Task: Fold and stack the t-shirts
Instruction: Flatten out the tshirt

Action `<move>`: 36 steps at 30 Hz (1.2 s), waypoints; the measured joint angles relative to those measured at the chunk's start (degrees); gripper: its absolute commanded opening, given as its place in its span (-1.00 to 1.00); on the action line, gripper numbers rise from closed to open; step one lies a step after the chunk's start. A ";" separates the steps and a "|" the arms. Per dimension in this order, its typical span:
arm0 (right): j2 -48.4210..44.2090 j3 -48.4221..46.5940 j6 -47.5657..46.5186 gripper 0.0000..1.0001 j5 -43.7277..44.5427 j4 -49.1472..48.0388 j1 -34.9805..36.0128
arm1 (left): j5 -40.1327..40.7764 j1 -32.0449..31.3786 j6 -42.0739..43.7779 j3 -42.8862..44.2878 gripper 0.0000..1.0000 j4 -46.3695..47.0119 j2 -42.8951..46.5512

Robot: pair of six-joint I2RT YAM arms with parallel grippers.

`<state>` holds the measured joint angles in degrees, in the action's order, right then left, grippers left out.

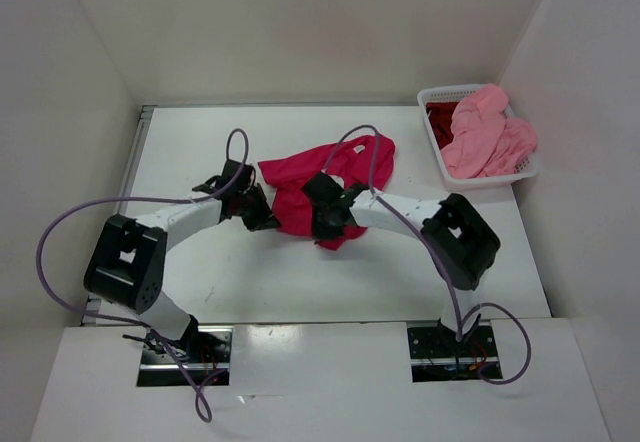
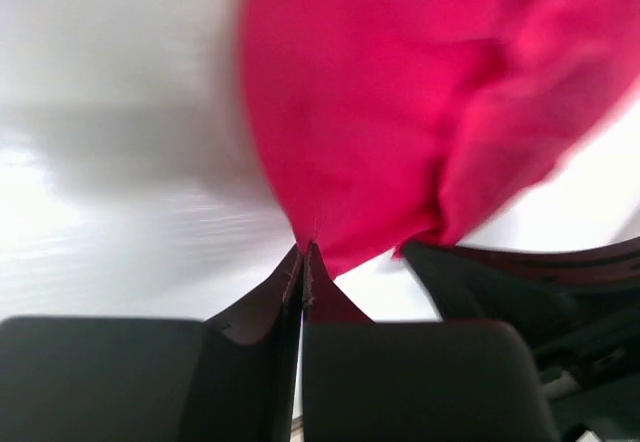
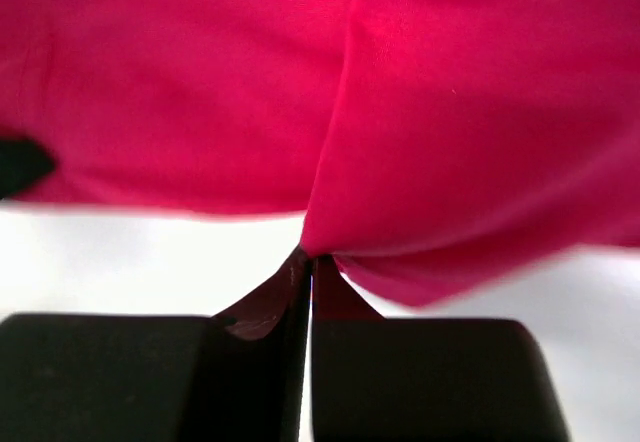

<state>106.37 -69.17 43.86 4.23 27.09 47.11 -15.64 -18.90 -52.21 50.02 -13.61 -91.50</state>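
The crimson-pink t-shirt (image 1: 325,177) lies crumpled in the middle of the table. My left gripper (image 1: 262,214) is shut on its left edge, and the cloth (image 2: 400,112) hangs from the closed tips. My right gripper (image 1: 328,224) is shut on its near edge, with cloth (image 3: 400,112) bunched at the tips. The salmon pink t-shirt (image 1: 487,132) is heaped in the white basket (image 1: 440,95) at the back right. The dark red t-shirt (image 1: 440,122) shows beneath it at the basket's left side.
The white table (image 1: 250,282) is boxed in by white walls at the left, back and right. Purple cables loop from both arms over the table.
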 measured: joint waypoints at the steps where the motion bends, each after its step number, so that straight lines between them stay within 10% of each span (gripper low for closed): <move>1: -1.40 -0.48 0.00 -0.99 0.15 1.18 0.00 | 0.15 0.02 0.52 1.33 -1.00 -0.81 0.92; 10: -26.73 -26.34 -3.28 -0.99 1.81 9.29 -16.31 | -3.69 9.55 2.69 25.44 -1.00 -5.73 11.67; 21: -30.01 -64.22 -10.49 -0.99 7.61 14.53 -21.75 | -7.52 28.63 2.38 54.45 -1.00 -11.21 16.39; 30: -28.48 -52.48 -10.05 -0.99 0.13 11.78 -28.28 | -7.28 28.72 2.34 48.33 -1.00 -9.55 17.94; 36: -11.10 -47.98 -8.96 -0.99 -4.81 10.82 -31.67 | -7.17 28.72 1.81 42.73 -1.00 -8.74 3.34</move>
<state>95.26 -117.14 34.89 -0.58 37.91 15.44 -22.81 9.82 -50.39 92.75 -22.35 -88.16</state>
